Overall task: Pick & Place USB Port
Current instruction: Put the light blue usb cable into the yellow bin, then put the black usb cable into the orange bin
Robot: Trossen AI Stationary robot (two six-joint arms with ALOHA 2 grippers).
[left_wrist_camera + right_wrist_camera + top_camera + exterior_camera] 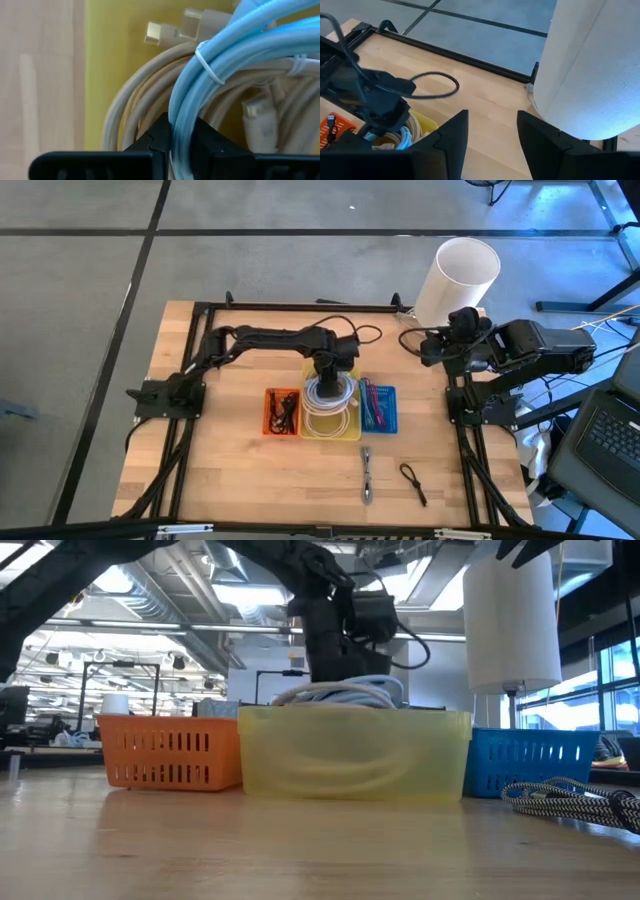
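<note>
A light-blue USB cable coil (225,55), bound with a white tie (207,65), lies over white cable coils (135,105) in the yellow basket (330,432) at mid-table. My left gripper (328,380) points down into this basket and is shut on the blue coil. In the low view the cables (340,692) bulge above the yellow basket's rim (355,715). My right gripper (492,120) stands open and raised at the table's far right, beside a white cylinder (458,278), holding nothing. My left gripper pinches a bundle of several light-blue strands (180,132) between its two fingers (150,145), at one side of the coil. The fingers come from above, pointing down, and lie across the strands. The rest of the coil spreads over the white cables in the basket.
An orange basket (282,410) with dark cables stands left of the yellow one, a blue basket (378,408) right of it. A braided cable (367,475) and a black cable (413,482) lie on the wood near the front. A black frame (300,307) edges the table.
</note>
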